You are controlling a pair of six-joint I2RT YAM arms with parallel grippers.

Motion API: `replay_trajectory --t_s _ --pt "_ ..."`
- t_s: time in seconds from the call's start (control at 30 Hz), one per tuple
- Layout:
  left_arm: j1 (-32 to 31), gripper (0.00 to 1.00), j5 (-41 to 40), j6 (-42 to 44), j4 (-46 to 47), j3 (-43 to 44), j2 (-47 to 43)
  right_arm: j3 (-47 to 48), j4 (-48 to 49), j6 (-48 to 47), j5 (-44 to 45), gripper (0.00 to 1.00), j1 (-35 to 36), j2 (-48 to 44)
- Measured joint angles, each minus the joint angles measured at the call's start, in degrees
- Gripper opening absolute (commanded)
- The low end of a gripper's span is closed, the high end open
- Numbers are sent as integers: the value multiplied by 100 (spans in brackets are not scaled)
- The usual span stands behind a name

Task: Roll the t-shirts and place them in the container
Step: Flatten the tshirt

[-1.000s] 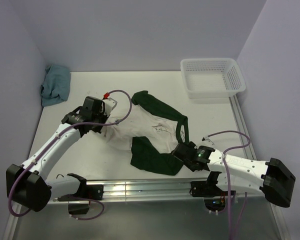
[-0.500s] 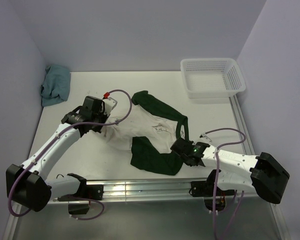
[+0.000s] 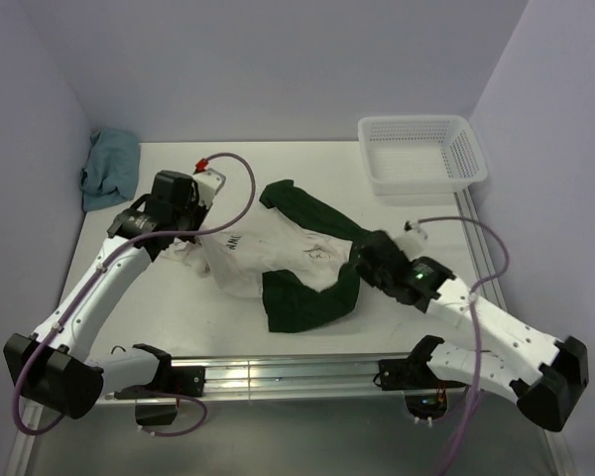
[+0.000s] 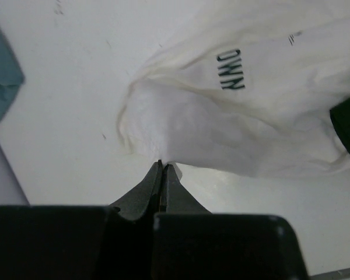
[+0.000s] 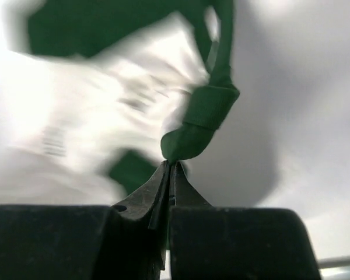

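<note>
T-shirt (image 3: 273,253) sprawls mid-table; bare table (image 3: 278,164) runs between teal cloth (image 3: 111,169) and basket (image 3: 421,181).

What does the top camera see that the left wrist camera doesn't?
Only the top camera: the white basket and the right gripper, shut on a green part of the t-shirt. Only the left wrist camera: the left gripper up close, shut on the cream edge. Both: the t-shirt, the blue cloth and the table.
</note>
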Motion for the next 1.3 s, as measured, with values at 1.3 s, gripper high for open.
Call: replay_trajectory --t_s 1.3 --pt "2352 0 437 -15 -802 5622 1735 8046 -852 -3694 -1005 0 -2232 1893"
